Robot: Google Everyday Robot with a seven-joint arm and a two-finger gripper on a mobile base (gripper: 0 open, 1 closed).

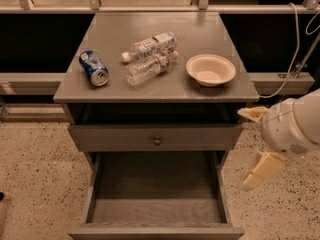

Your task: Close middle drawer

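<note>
The middle drawer (155, 231) is a grey wooden tray pulled far out of the cabinet toward me. Its inside (157, 184) is bare and its slim front panel lies at the bottom edge of the view. Above it sits a grey drawer front with a round knob (157, 140), nearly shut. My gripper (245, 149) is to the right of the cabinet, level with the two drawers and apart from them. Its cream fingers (261, 169) are spread open and hold nothing.
On the cabinet top (100, 91) lie a blue can (94, 68), two clear plastic bottles (150, 56) and a white bowl (210, 69). A rail and dark shelving run behind. Speckled floor (35, 184) lies on both sides. A cable (295, 49) hangs at the right.
</note>
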